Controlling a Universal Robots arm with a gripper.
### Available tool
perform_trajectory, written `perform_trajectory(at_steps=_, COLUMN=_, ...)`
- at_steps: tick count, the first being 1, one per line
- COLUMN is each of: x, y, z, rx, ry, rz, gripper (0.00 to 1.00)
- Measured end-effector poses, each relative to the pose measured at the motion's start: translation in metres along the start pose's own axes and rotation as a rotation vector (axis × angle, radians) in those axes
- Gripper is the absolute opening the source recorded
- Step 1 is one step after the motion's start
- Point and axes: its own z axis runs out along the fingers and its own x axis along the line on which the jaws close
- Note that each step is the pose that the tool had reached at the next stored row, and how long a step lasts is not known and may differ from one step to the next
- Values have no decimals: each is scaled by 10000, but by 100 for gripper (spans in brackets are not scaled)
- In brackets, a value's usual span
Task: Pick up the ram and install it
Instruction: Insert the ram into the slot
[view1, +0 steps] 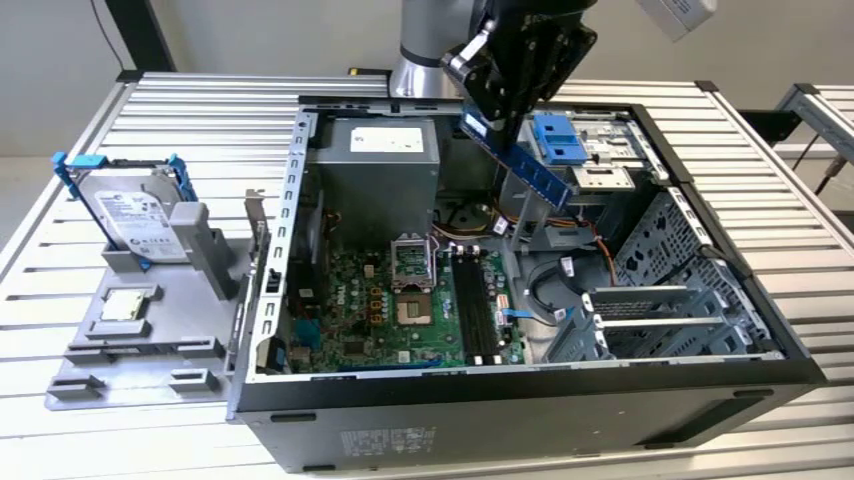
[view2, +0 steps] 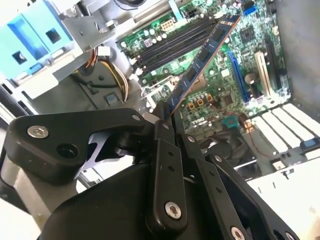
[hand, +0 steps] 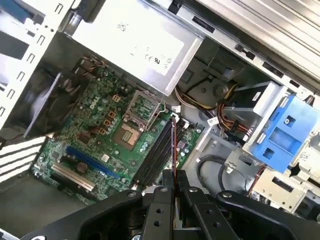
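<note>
1. Table: ribbed, pale metal slats.
2. Computer case: matt grey sheet metal.
3. Gripper: matt black, with shiny screw heads.
4. Ram: dark board, matt black chips.
5. Drive bracket: smooth blue plastic.

nothing can be read. a white label sits on the power supply, a second label on the hard drive, and a pale sticker on the case outer wall. the lettering on all 3 is too small to make out.

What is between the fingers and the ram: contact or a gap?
Touching. In the second wrist view the fingers clamp one end of the ram between them.
</note>
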Motion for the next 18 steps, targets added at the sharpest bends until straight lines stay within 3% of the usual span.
perform_trajectory(at_steps=18, x=0, y=0, z=0, rx=44, ry=-41, rz=3120, gripper=0)
